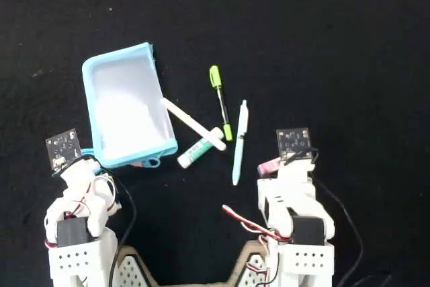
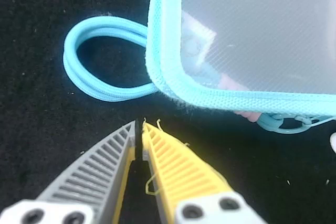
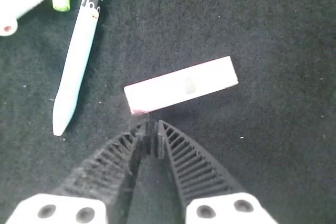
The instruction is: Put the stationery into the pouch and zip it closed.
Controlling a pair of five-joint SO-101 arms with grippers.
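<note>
A light blue mesh pouch [image 1: 127, 105] lies at the centre left, its zip pull [image 2: 281, 123] and blue cord loop [image 2: 100, 56] at its near edge. Beside it lie a white stick [image 1: 191, 124], a glue stick [image 1: 196, 151], a green pen [image 1: 220, 101] and a pale blue pen [image 1: 239, 142]. A pink-white eraser [image 3: 181, 85] rests just ahead of my right gripper [image 3: 152, 128], which is shut and empty. My left gripper [image 2: 140, 128] is shut and empty, a little short of the pouch's corner [image 2: 163, 82].
The black cloth [image 1: 322, 58] covers the table, with bare room at the back and right. The two arm bases [image 1: 77, 253] stand at the near edge.
</note>
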